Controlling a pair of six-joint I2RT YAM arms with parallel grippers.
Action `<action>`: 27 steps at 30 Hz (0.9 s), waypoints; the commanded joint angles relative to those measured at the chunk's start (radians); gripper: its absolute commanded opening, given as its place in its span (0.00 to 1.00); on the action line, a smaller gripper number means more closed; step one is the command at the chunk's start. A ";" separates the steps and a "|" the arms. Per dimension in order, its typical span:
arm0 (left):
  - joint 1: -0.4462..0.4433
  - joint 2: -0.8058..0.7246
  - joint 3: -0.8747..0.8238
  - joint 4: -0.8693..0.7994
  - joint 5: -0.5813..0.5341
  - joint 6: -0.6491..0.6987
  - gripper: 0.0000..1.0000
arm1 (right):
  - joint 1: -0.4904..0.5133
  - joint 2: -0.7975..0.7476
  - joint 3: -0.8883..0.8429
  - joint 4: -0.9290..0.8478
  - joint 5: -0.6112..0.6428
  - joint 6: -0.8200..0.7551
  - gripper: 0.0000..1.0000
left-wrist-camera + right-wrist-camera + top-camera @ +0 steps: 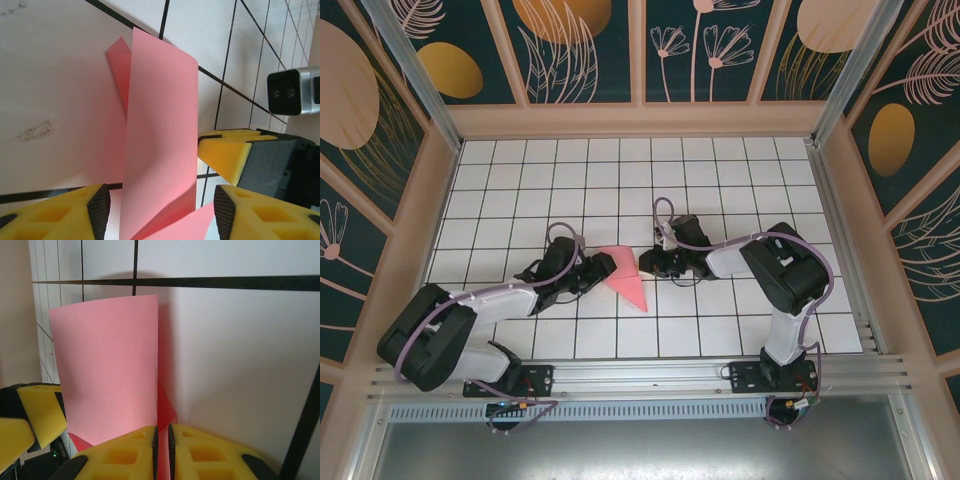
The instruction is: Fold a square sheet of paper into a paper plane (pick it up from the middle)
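A thin, salmon-pink sheet of paper [626,278], partly folded to a point, is lying near the middle of the white tiled table with black grid lines [720,180]. In the top view its pointed end is being directed towards 5 o'clock. The black left gripper with yellow foam fingers [157,212] is being held at the sheet's 9 o'clock, and the matching right gripper [163,440] at its 3 o'clock.

In the left wrist view a long flap of the sheet is being raised off the table and is curling over at 12 o'clock. The left jaws are being kept apart, one on either side of this flap, and no contact with it can be made out.

In the right wrist view the right jaws are being pressed almost together, and a thin strip of the sheet is showing between them, not clamped, at 6 o'clock.
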 commanded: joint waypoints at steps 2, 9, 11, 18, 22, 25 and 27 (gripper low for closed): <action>0.010 0.040 0.032 0.063 0.023 0.007 0.52 | 0.000 0.025 -0.015 -0.020 0.006 0.009 0.18; 0.016 0.062 0.037 0.085 0.023 -0.004 0.26 | 0.000 -0.013 0.005 -0.070 0.033 0.002 0.19; 0.017 0.062 0.036 0.086 0.020 -0.003 0.17 | 0.000 -0.052 0.010 -0.102 0.060 -0.007 0.20; 0.016 0.041 0.047 0.035 -0.013 0.005 0.10 | 0.003 -0.283 -0.007 -0.299 0.316 -0.037 0.31; 0.016 0.031 0.061 -0.007 -0.029 0.015 0.10 | 0.101 -0.420 -0.038 -0.317 0.436 -0.107 0.38; 0.016 0.031 0.069 -0.019 -0.036 0.015 0.10 | 0.238 -0.474 -0.080 -0.260 0.602 -0.152 0.41; 0.016 0.035 0.075 -0.026 -0.034 0.017 0.09 | 0.309 -0.486 -0.126 -0.198 0.697 -0.168 0.48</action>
